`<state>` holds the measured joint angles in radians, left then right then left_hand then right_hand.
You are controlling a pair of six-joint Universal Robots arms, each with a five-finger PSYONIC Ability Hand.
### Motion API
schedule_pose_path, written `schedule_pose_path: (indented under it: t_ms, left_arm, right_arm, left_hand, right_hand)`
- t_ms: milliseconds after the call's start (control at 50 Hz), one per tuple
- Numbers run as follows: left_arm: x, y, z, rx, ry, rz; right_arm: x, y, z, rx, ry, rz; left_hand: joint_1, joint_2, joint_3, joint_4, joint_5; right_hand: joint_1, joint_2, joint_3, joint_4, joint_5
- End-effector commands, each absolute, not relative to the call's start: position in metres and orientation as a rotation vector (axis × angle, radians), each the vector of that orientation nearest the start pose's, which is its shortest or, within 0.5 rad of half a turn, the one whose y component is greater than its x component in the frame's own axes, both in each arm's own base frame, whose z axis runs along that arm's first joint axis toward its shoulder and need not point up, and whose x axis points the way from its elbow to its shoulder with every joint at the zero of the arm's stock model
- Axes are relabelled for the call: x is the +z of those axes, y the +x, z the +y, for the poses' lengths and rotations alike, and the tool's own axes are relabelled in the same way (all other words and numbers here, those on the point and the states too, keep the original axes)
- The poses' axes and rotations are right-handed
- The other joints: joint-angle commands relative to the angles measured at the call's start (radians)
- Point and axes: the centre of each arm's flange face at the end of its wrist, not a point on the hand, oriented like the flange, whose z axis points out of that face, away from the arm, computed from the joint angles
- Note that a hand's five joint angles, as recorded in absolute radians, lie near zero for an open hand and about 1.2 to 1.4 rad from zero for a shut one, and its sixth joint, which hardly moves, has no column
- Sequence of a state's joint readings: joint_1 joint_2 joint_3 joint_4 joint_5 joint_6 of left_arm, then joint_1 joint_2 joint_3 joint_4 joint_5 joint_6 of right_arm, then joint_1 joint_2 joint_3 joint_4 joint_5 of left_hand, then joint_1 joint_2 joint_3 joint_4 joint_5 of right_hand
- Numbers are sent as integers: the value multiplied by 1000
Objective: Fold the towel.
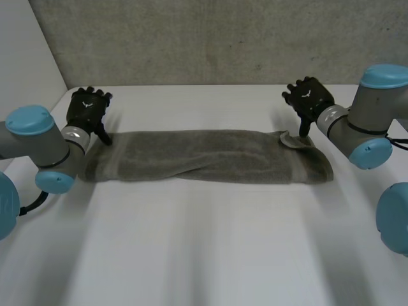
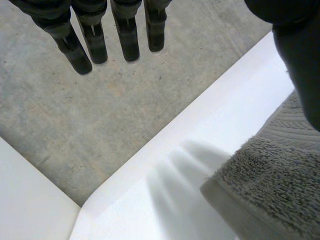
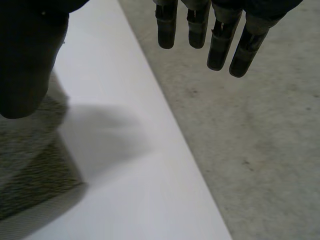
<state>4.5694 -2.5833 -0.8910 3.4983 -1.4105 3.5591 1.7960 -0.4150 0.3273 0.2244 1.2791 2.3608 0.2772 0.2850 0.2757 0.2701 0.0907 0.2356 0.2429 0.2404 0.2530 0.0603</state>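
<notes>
Left hand (image 1: 88, 108) open, fingers (image 2: 127, 35) straight and apart, holding nothing; thumb points down at the far left corner of the towel (image 1: 204, 156), contact unclear. Right hand (image 1: 309, 97) also open, fingers (image 3: 220, 45) straight, thumb just over the towel's far right corner, which is turned up a little. Towel lies as a long grey folded strip across the white table (image 1: 204, 248), nearer the far edge, running from one hand to the other.
</notes>
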Motion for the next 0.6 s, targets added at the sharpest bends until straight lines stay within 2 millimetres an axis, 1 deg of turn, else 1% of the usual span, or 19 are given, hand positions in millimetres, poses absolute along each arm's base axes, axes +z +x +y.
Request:
schedule_pose_path:
  t_ms: [20, 40, 80, 160, 200, 220, 260, 280, 300, 320, 360, 380, 400, 420, 440, 460, 480, 520, 600]
  left_arm:
    - [154, -212, -477, -2207, 682, 1948]
    - [154, -212, -477, -2207, 682, 1948]
    - [167, -211, -474, -2218, 673, 1930]
    - [181, -210, -469, -2223, 665, 1933]
    - [185, -208, -465, -2213, 662, 1953]
    - [188, -207, -459, -2203, 661, 1974]
    - [192, -205, -453, -2193, 656, 1996]
    - [194, -203, -447, -2184, 656, 2016]
    - [194, -202, -438, -2170, 656, 2045]
    - [194, -202, -438, -2170, 656, 2045]
    - [193, -200, -420, -2136, 670, 2093]
    - [193, -200, -420, -2136, 670, 2094]
    - [191, -199, -411, -2117, 674, 2114]
    - [191, -199, -411, -2117, 674, 2114]
    - [190, -198, -403, -2104, 679, 2130]
    - [187, -197, -395, -2089, 684, 2147]
    - [187, -197, -395, -2089, 684, 2147]
    - [185, -196, -383, -2074, 689, 2165]
    - [181, -196, -374, -2071, 705, 2177]
  right_arm:
    - [190, 253, -480, -2302, -1405, 1966]
    - [196, 247, -484, -2338, -1385, 1970]
    - [201, 241, -487, -2365, -1362, 1987]
    - [211, 233, -486, -2370, -1298, 2050]
    - [225, 228, -477, -2293, -1182, 2135]
    - [225, 228, -477, -2293, -1181, 2136]
    - [227, 229, -460, -2113, -1088, 2220]
    - [227, 229, -460, -2112, -1088, 2220]
    - [224, 233, -449, -1997, -1069, 2248]
    - [224, 233, -449, -1996, -1069, 2248]
    - [216, 243, -422, -1722, -1073, 2251]
    - [216, 243, -422, -1720, -1073, 2250]
    - [212, 250, -407, -1586, -1093, 2217]
    - [206, 255, -394, -1472, -1111, 2185]
    - [206, 255, -394, -1471, -1111, 2184]
    - [199, 261, -385, -1394, -1121, 2155]
    - [199, 261, -385, -1393, -1121, 2155]
    - [188, 266, -377, -1308, -1114, 2166]
    - [173, 263, -381, -1276, -1076, 2230]
  left_hand:
    - [-84, -92, -83, -77, -72]
    - [-84, -92, -83, -77, -72]
    - [-81, -89, -80, -74, -69]
    - [-78, -86, -77, -71, -66]
    - [-73, -80, -71, -65, -61]
    - [-67, -74, -65, -60, -55]
    - [-52, -60, -50, -45, -40]
    - [-40, -48, -39, -33, -28]
    - [-37, -45, -36, -30, -25]
    - [-37, -45, -36, -30, -25]
    - [-34, -42, -33, -27, -22]
    - [-34, -42, -33, -27, -22]
    - [-31, -39, -30, -24, -19]
    - [-31, -39, -30, -24, -19]
    - [-31, -39, -30, -24, -19]
    - [-31, -39, -30, -24, -19]
    - [-31, -39, -30, -24, -19]
    - [-31, -39, -30, -24, -19]
    - [-31, -39, -30, -24, -19]
  right_hand:
    - [-61, -68, -66, -78, -60]
    - [-61, -68, -66, -78, -60]
    - [-61, -68, -66, -78, -60]
    - [-61, -68, -66, -78, -60]
    - [-61, -68, -66, -78, -60]
    - [-61, -68, -66, -78, -60]
    - [-61, -68, -66, -78, -60]
    - [-61, -68, -66, -78, -60]
    - [-61, -68, -66, -78, -60]
    - [-61, -68, -66, -78, -60]
    - [-61, -68, -66, -78, -60]
    - [-61, -68, -66, -78, -60]
    - [-54, -61, -59, -72, -53]
    - [-13, -20, -18, -30, -12]
    - [-13, -20, -17, -30, -12]
    - [-7, -14, -12, -24, -6]
    - [-7, -14, -12, -24, -6]
    - [14, 6, 9, -4, 14]
    - [14, 7, 9, -4, 15]
